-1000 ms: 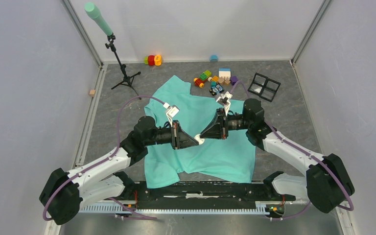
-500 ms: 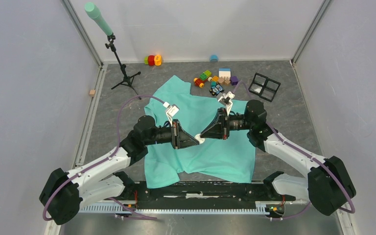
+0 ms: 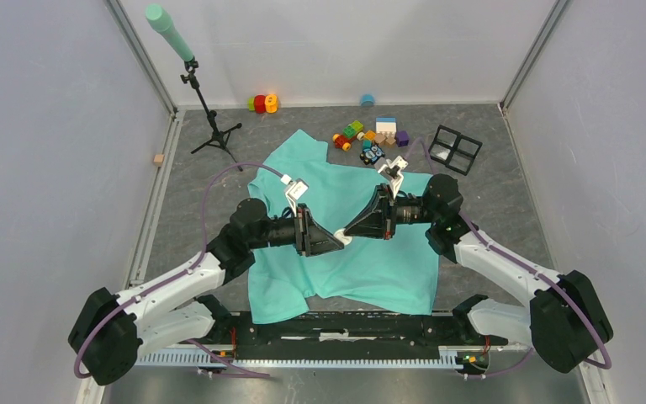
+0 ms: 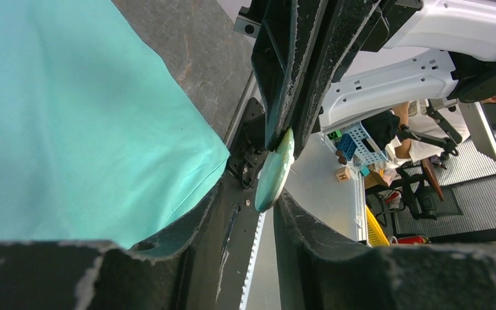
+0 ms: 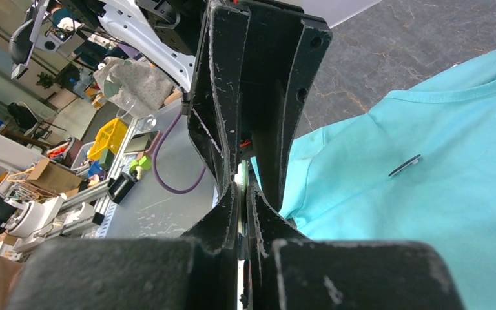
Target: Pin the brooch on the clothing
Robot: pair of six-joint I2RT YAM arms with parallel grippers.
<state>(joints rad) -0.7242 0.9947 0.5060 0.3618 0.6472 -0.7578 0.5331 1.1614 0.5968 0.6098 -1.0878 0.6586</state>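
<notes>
Centre of frame: left gripper (image 3: pixel 339 241) and right gripper (image 3: pixel 349 233) meet tip to tip above the clothing (image 3: pixel 349 268), the left jaws opening, the right jaws closed on one thin pale-green disc, the brooch (image 4: pixel 275 172). Its face and pin are hidden edge-on. Fabric soft, matte; a small dark oval piece (image 5: pixel 405 165) lies on it.

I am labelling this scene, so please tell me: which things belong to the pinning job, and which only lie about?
Job: shirt, brooch, left pincer, right pincer.
Lying about: toy blocks, tripod, black frame, wooden cube.
</notes>
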